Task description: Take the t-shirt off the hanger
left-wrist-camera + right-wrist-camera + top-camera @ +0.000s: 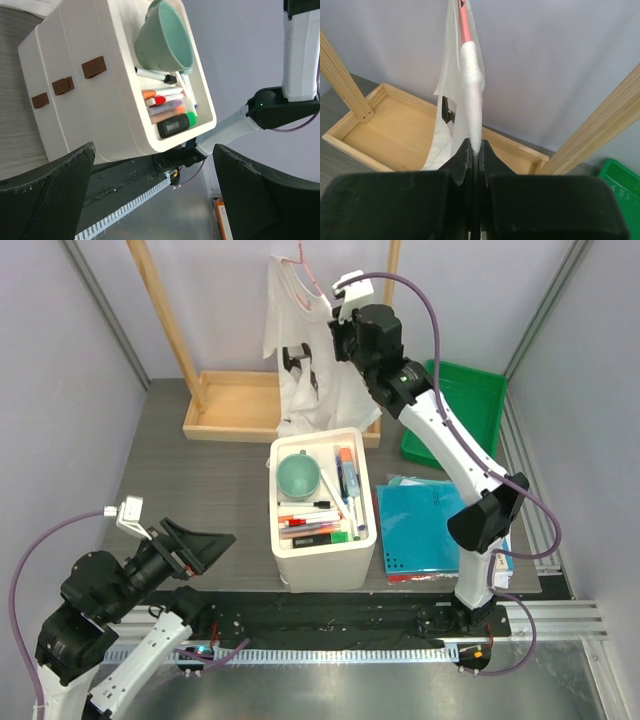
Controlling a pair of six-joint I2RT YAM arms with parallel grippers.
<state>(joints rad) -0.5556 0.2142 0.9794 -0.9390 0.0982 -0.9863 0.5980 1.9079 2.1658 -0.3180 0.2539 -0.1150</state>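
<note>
1. While the top view shows the shirt point(300, 350) on the hanger point(465, 22) at 12 o'clock, the right wrist view shows the right gripper point(475, 150) clamped on its fabric.
2. At 8 o'clock the left gripper point(212, 544) gapes, holding nothing.

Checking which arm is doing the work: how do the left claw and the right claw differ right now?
The left claw stands wide open and empty; the right claw is shut on the t-shirt. The left claw hovers near the front edge of the table, facing the white organizer box; the right claw is raised at the back, below the pink hanger. Both have black fingers.
</note>
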